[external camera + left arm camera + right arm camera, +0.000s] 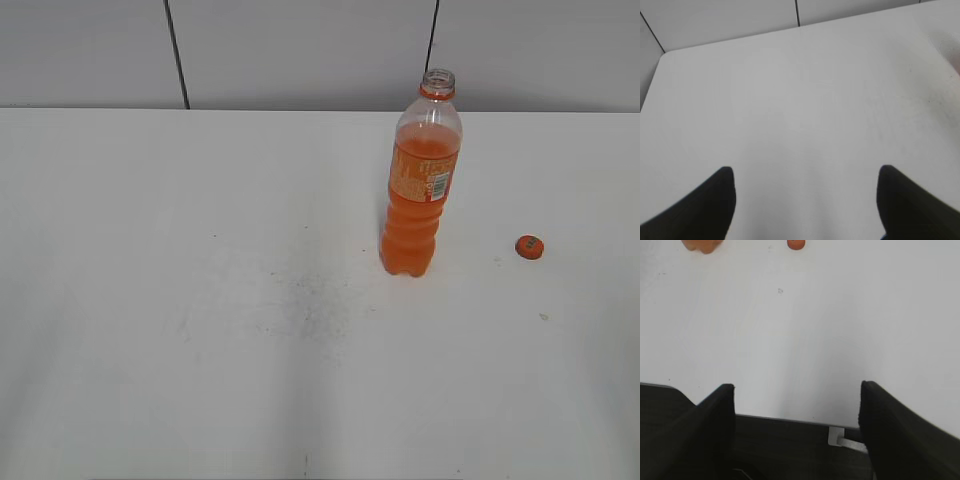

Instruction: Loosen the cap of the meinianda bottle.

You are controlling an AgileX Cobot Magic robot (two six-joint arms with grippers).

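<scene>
While the left gripper (805, 200) hangs wide open over bare white desk (150, 300), the ribbed clear meinianda bottle (420, 180) stands uncapped near the middle of the desk, its round orange cap (529, 246) lying rightward; right gripper (796, 430) spread, empty, at the near edge.

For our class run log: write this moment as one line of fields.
cap: off, on table, right of bottle | bottle: upright, neck open | left tool: open, empty | right tool: open, empty
</scene>
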